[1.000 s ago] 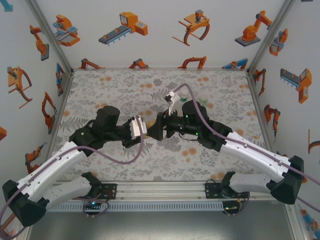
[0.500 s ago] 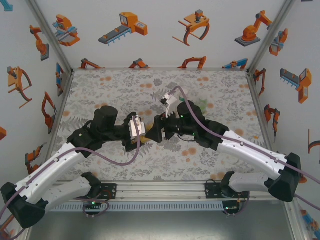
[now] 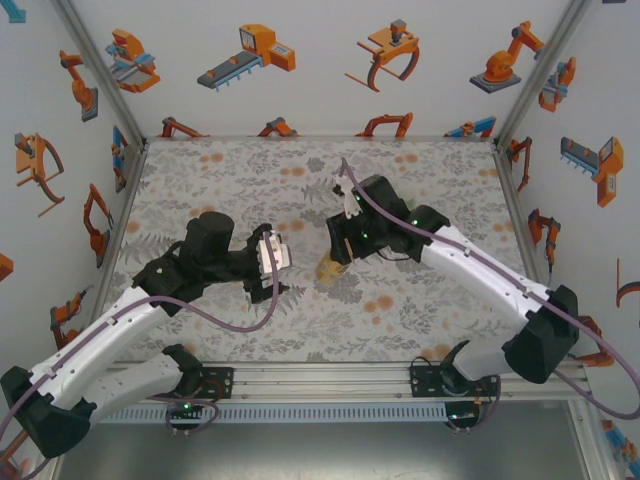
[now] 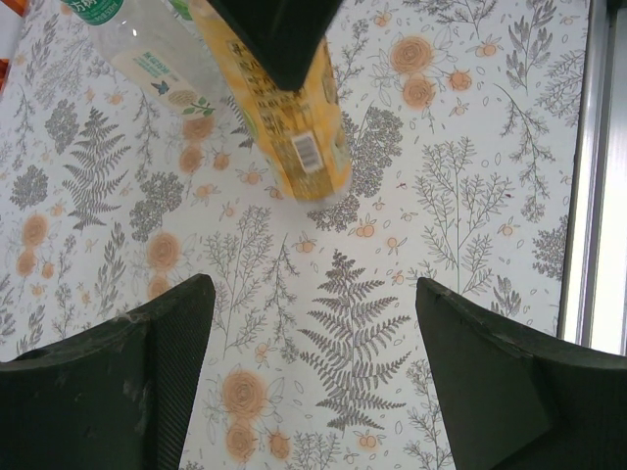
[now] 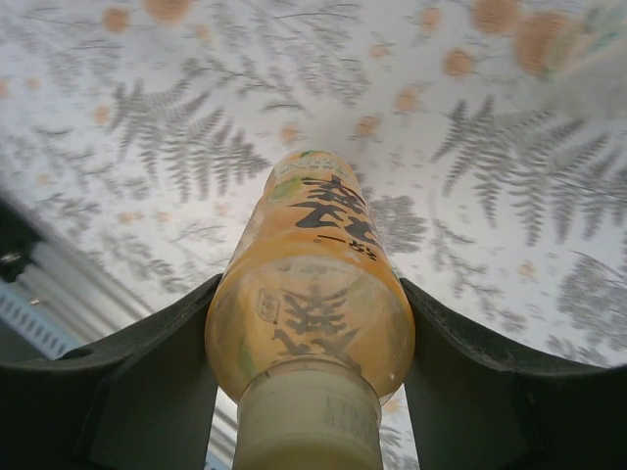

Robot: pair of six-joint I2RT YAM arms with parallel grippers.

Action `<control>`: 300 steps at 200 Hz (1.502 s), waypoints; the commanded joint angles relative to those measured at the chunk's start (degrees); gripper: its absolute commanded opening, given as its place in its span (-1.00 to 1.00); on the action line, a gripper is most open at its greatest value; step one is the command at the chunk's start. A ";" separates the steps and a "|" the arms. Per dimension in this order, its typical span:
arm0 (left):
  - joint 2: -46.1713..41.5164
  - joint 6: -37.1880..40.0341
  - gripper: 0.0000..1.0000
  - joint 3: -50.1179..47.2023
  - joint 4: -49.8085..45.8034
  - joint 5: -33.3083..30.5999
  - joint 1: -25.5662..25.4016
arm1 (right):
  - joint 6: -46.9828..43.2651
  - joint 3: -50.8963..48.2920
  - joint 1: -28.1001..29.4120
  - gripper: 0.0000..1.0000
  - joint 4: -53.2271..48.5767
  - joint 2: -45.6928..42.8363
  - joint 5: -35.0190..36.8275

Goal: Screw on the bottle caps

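Amber bottle [image 5: 309,294] pinched by right jaws, left jaws spread; fern-and-flower tabletop [image 3: 220,170], walls [image 3: 320,95] printed with orange robots

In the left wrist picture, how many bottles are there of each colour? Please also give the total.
amber-yellow bottle: 1
clear bottle: 1
green sliver at the top edge: too small to tell, not counted
total: 2
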 commanded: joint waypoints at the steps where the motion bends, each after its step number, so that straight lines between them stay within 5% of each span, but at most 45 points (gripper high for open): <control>1: -0.63 -0.55 0.54 -0.16 1.09 0.78 0.32 | -5.10 5.59 -1.75 -0.11 -5.09 4.01 2.08; 90: -1.53 -0.63 0.54 -0.51 1.44 -0.29 0.36 | -11.96 35.61 -4.37 -0.12 -15.89 29.54 8.52; 157: -1.09 -0.71 0.54 -0.67 1.76 0.78 0.55 | -12.36 55.44 -6.03 -0.13 -23.56 44.12 5.51; 221: -0.85 -0.90 0.54 -0.51 1.80 0.67 0.55 | -12.03 58.52 -6.12 -0.07 -24.16 47.67 4.81; 300: -0.66 -0.99 0.55 -0.46 1.79 0.61 0.59 | -11.43 59.11 -6.07 0.31 -24.51 48.21 3.80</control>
